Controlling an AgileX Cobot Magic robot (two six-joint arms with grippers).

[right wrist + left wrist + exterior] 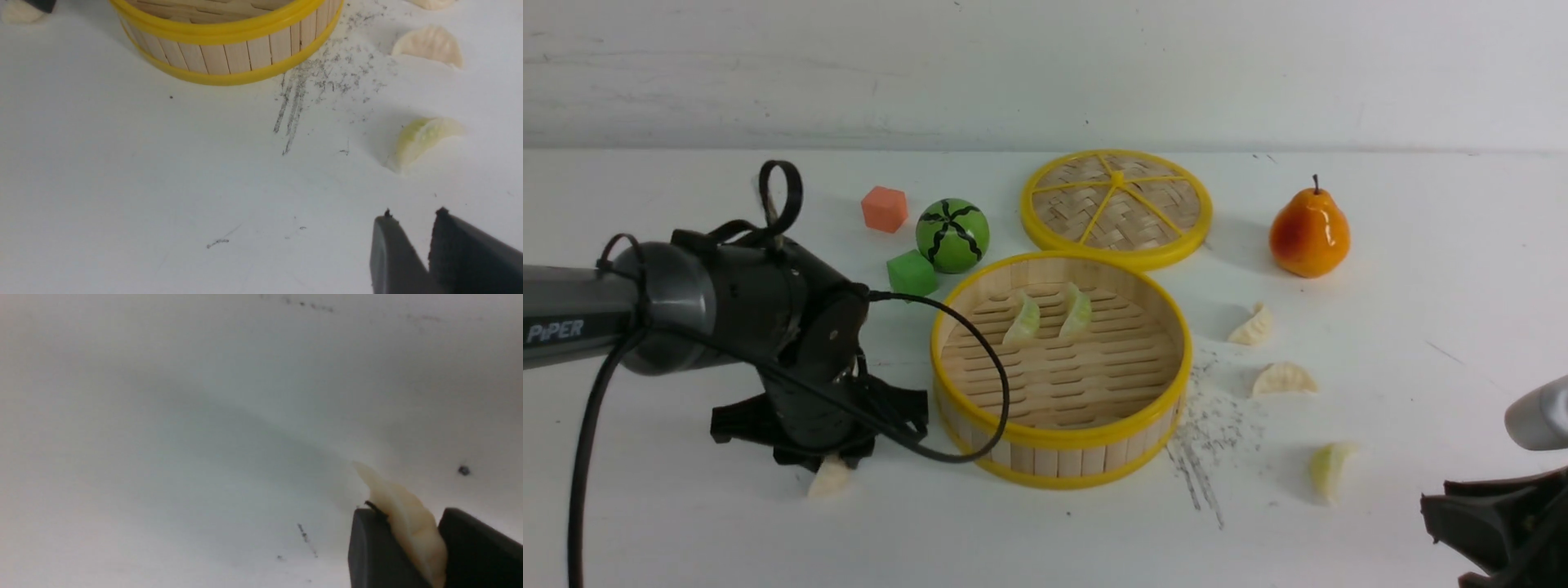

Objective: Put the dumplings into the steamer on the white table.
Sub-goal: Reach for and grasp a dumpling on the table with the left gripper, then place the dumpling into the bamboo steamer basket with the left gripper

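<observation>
Just to the left of the steamer (1062, 457), on its near side, your left gripper (402, 516) is down at the white table (1421, 204). Its two dark fingers (367, 547) are closed against either side of a cream dumpling (830, 479). The pleated tip of that dumpling pokes out past the fingertips. Neither view shows whether it rests on the surface or has lifted off.

Inside the steamer, toward its far wall, two pale green dumplings (1023, 320) lie side by side on the slats.

To the right of the steamer, two more cream dumplings (1252, 327) lie apart from each other on the table, just beyond a patch of grey scratches (1205, 425). A third green dumpling (1330, 467) lies further to the near right of the steamer.

Your right gripper (413, 212) hovers well to the near right of the steamer, close to that green dumpling. Only a narrow gap shows between its fingers, and nothing sits between them.

Behind the steamer and almost touching its far rim lies the woven lid (1116, 208). A pear (1309, 233) stands off to the far right. To the far left of the steamer sit a green ball (952, 235), a green cube (912, 273) and an orange cube (884, 208).
</observation>
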